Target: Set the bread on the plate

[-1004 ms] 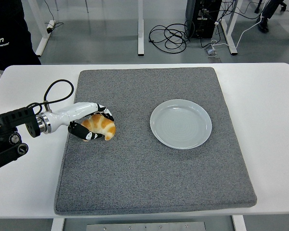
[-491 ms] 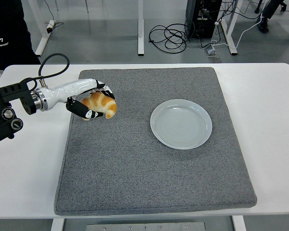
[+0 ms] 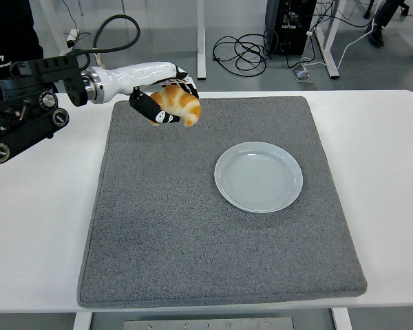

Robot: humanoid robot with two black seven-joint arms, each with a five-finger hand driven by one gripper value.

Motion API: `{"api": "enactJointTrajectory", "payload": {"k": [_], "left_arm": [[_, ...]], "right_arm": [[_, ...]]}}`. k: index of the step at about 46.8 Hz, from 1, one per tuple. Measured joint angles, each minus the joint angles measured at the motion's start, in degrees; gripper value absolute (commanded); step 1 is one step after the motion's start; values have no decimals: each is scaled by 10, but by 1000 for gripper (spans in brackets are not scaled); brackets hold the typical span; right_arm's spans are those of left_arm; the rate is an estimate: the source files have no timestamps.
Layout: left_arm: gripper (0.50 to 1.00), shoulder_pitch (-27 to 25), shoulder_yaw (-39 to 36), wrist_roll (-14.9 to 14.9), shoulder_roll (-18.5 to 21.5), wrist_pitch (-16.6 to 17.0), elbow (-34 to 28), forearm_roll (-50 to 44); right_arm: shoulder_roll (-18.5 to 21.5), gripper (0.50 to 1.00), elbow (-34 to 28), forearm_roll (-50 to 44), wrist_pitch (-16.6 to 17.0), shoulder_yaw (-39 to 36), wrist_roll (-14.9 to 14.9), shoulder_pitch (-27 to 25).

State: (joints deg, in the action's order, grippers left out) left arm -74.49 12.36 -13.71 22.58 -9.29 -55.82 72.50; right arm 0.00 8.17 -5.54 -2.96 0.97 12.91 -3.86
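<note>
White tabletop (image 3: pixel 27 227) with grey mat (image 3: pixel 193 240) | left robot hand (image 3: pixel 162 100) grasping bread (image 3: pixel 179 104), carrying it aloft | next: moving right, lowering onto plate (image 3: pixel 259 177)

Near side of the bread (image 3: pixel 178 106) behind the left hand (image 3: pixel 160 103) fingers.

Hanging gripped in the air over the mat's far left: golden-brown, crescent-shaped croissant bread (image 3: pixel 178 106). Lying empty, flat, mid-right: round pale-grey ceramic plate (image 3: pixel 259 177).
</note>
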Motion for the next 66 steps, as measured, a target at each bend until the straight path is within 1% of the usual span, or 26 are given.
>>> {"api": "enactJointTrajectory", "payload": {"k": [6,11,17,24,27,35,42,49,58,66], "left_arm": [[500,-26,-23,0,-54,-1,20,-1],[500,-35,-33,1,-101,-1,43,-1],[500,-37,-35,1,-164,1,85,-3],[500,-29,-44,0,-220,9,126,-3],[500,-24,-52,0,-225,21,139,-3],[500,4,-107,-5,-226,67,157,-9],[500,21,-134,-7,-226,91,172,-37],[500,26,-136,-12,-226,102,175,-68],[500,28,-135,-12,-226,104,175,-70],[500,41,-135,-12,-226,104,175,-70]], "right_arm": [[0,1000,0,0,0,0,0,0],[0,1000,0,0,0,0,0,0],[0,1000,0,0,0,0,0,0],[0,1000,0,0,0,0,0,0],[0,1000,0,0,0,0,0,0],[0,1000,0,0,0,0,0,0],[0,1000,0,0,0,0,0,0],[0,1000,0,0,0,0,0,0],[0,1000,0,0,0,0,0,0],[0,1000,0,0,0,0,0,0]]}}
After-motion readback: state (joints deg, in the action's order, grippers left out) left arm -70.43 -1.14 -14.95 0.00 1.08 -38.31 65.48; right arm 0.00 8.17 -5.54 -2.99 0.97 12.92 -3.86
